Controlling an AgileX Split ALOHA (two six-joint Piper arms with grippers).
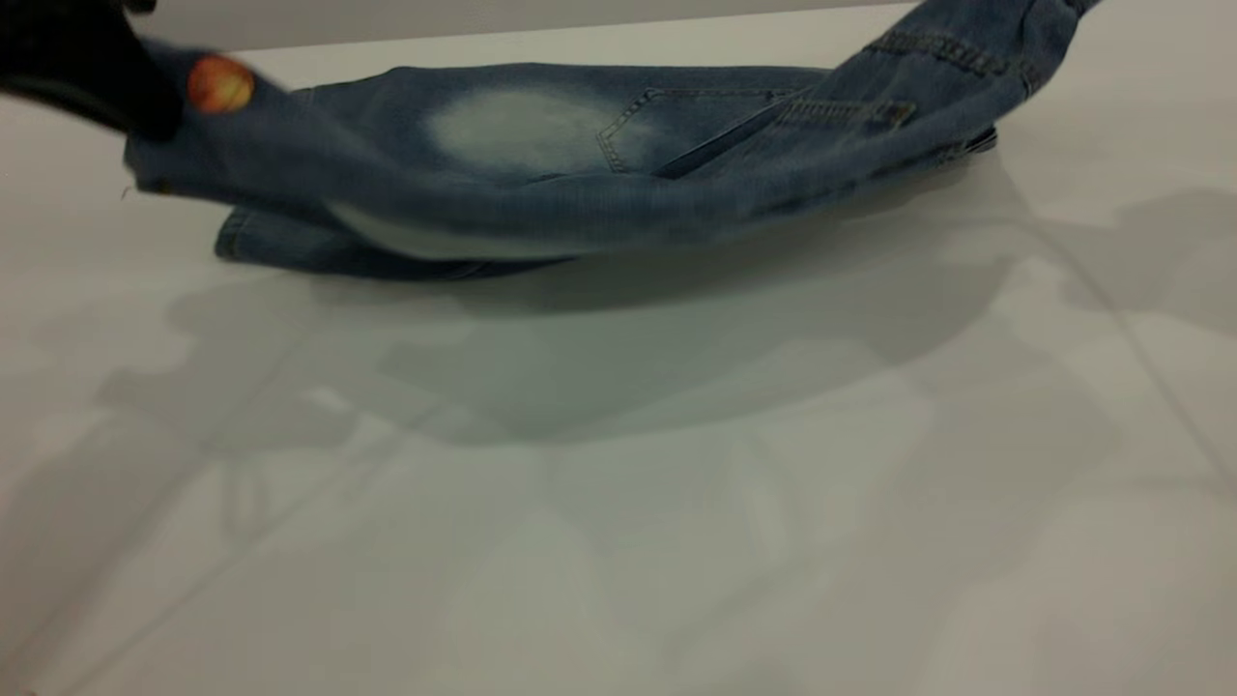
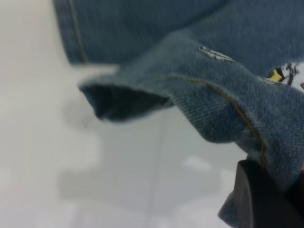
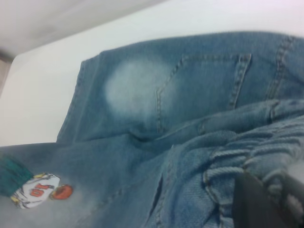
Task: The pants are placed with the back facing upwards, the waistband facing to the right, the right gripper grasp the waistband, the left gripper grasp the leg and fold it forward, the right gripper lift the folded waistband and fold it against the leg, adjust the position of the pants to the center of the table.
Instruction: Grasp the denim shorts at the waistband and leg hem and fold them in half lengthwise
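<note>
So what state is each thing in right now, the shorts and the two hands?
pants: partly lifted off the table, mid-fold.
leg: printed one, raised at the exterior view's left, hem hanging open.
plain leg: lying flat underneath.
waistband: bunched and raised at the right.
left hand: shut on the leg.
right hand: shut on the waistband.

Tabletop (image 1: 618,541) bare below and ahead of both jaws, except for the plain leg. Only obstacle: the pants (image 1: 541,145), slung between the two jaws, with the printed leg (image 1: 251,145) raised off the surface.
</note>
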